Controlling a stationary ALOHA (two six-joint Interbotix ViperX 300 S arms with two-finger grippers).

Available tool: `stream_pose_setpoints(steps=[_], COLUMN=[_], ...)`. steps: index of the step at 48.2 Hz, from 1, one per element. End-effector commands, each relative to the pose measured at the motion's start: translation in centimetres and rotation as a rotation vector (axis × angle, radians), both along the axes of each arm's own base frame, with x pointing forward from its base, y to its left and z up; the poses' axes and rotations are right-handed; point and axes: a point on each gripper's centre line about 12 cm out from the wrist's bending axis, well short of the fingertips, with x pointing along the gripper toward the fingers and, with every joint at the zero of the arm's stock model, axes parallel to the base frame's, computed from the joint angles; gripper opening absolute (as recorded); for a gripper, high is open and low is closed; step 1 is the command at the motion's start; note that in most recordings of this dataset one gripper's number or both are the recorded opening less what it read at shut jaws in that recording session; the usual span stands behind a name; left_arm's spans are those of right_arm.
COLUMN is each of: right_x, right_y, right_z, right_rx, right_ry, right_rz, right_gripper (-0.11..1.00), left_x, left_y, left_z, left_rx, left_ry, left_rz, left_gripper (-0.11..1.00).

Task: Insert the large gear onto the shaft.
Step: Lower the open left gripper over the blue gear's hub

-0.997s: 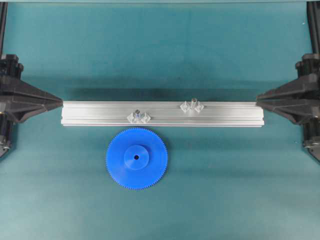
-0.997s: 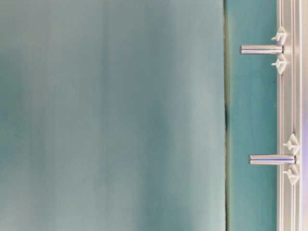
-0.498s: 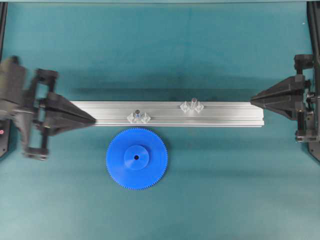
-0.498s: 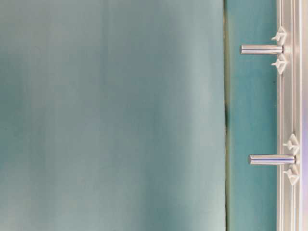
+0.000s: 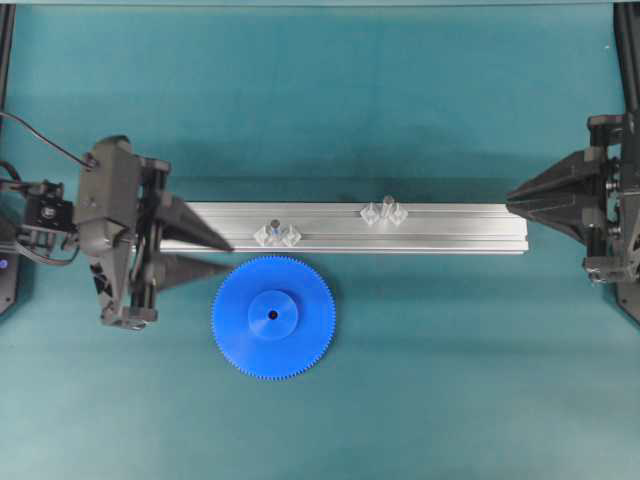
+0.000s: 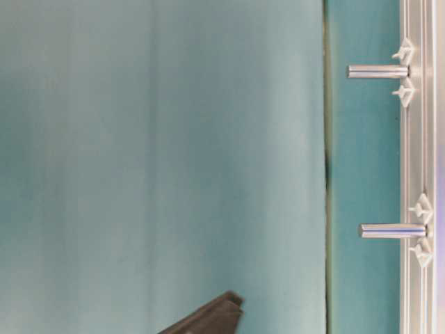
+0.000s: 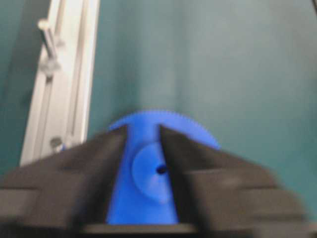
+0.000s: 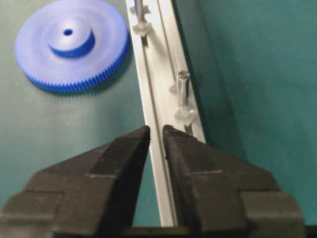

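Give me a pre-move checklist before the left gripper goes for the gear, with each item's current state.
1. Gear lies flat on the mat, hub up, nothing on it: ok.
2. Left gripper jaws apart, nothing between them: ok.
3. Left gripper lined up with the gear: ok in the left wrist view, where the hub shows through the gap; in the overhead view the nearer tip is just at its rim.
4. Shaft upright on the rail, nothing on it: ok.
5. Right gripper away from the gear, at the rail's far end: ok.
6. Which pin is taller from overhead: cannot tell.
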Motion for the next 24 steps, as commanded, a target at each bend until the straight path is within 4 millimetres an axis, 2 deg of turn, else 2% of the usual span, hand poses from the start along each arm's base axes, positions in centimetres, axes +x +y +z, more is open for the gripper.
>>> stream_pose_setpoints(steps=[1, 5, 8, 16, 20, 24], right_x=[0.3, 0.2, 0.2, 0.2, 0.1, 0.0], right_y=[-0.2, -0.1, -0.2, -0.2, -0.2, -0.2], right_z=[0.3, 0.1, 0.1, 0.0, -0.3, -0.4], right_rx=[-0.003, -0.003, -0.002, -0.003, -0.004, -0.004], right_ry=[-0.029, -0.031, -0.027, -0.023, -0.016, -0.015], right_rz=[-0.009, -0.007, -0.009, -0.008, -0.008, -0.008], right_gripper=[0.36, 0.46, 0.53, 0.71, 0.76, 0.76], left_x=[0.6, 0.9, 1.3, 2.6, 3.3, 4.2], left_y=[-0.2, -0.3, -0.5, -0.7, -0.8, -1.2], left_z=[0.6, 0.3, 0.2, -0.9, -1.3, -1.6], left_rx=[0.002, 0.006, 0.014, 0.019, 0.021, 0.024], left_ry=[0.006, 0.043, 0.056, 0.100, 0.126, 0.157], left_rz=[-0.005, -0.010, -0.018, -0.021, -0.023, -0.030], left_gripper=[0.54, 0.77, 0.89, 0.87, 0.87, 0.88])
